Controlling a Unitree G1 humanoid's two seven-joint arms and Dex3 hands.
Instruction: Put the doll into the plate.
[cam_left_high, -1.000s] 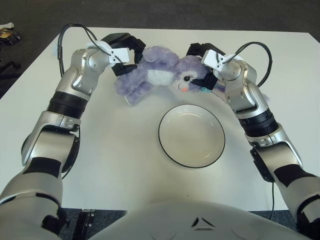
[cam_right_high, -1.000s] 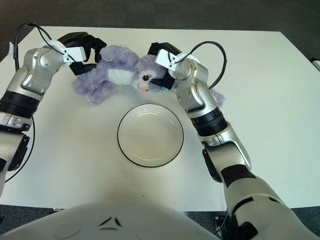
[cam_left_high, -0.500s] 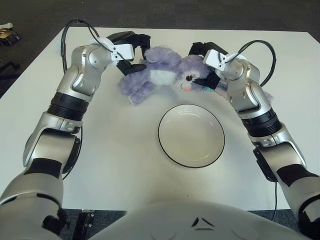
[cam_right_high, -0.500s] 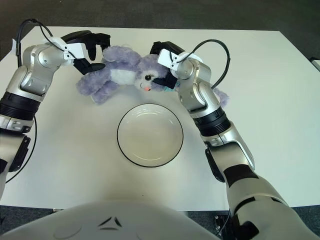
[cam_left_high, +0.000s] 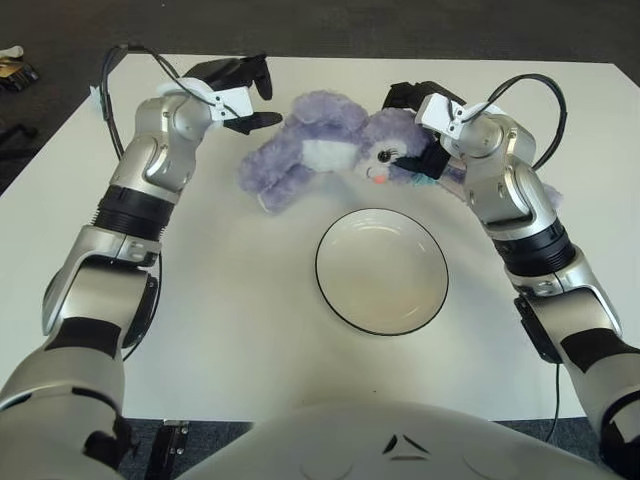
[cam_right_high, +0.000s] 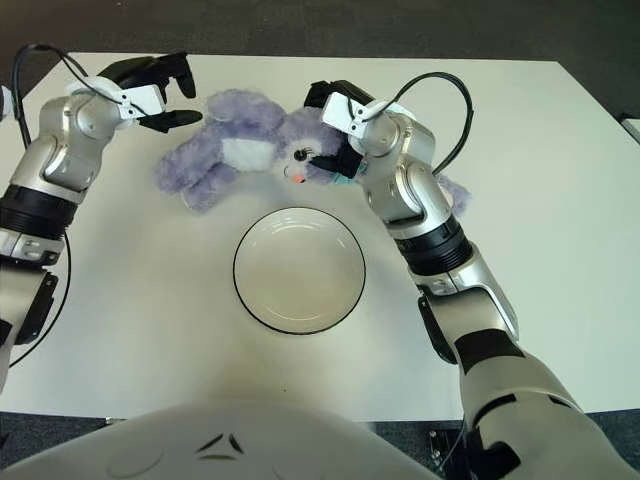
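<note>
Currently your left hand (cam_left_high: 240, 90) hovers with fingers spread, holding nothing, just beside the purple plush doll (cam_left_high: 320, 150) on the doll's body side. Your right hand (cam_left_high: 415, 130) grips the doll's head from the opposite side. The doll is held up above the white table (cam_left_high: 230, 300), beyond the black-rimmed white plate (cam_left_high: 345, 300), which sits nearer you between both arms.
</note>
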